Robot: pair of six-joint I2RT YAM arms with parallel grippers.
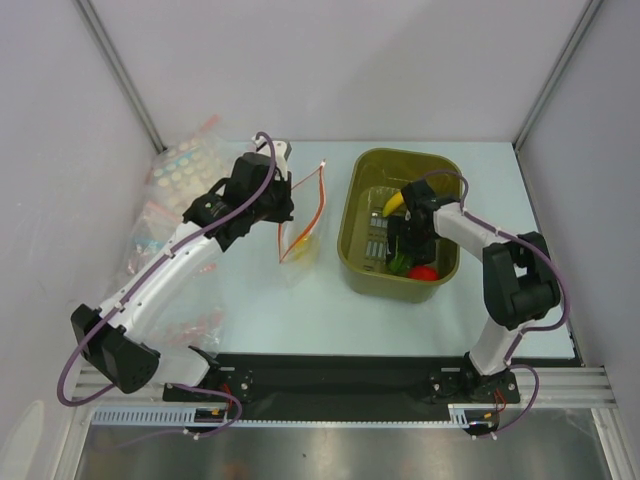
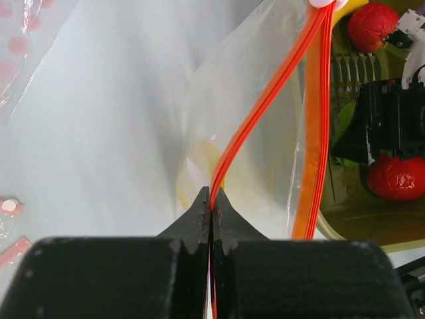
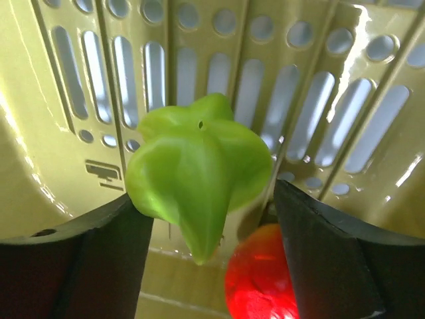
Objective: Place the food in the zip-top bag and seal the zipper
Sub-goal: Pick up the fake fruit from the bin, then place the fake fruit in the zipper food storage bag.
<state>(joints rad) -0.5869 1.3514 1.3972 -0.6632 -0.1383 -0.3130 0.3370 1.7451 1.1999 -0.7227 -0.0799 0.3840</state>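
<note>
White walls close in a pale counter [image 1: 300, 320], where the left claw [image 1: 287, 215] holds the zip-top bag [image 1: 303, 240] up beside an olive basket [image 1: 357, 205]. The right claw [image 1: 405, 250] reaches down into the basket, near a banana [image 1: 394, 204] and a red fruit [image 1: 423, 272]. From the left wrist, that claw is pinched fully closed on the orange-red zipper [image 2: 265, 106], the film sagging below. From the right wrist, the fingers sit partly spread on either side of the green piece [image 3: 199, 176], close against it. I cannot tell if it is gripped. Probably best to squeeze across its widest lobes and lift straight up over the rim, with the left claw holding the bag's mouth steady and gaping.
</note>
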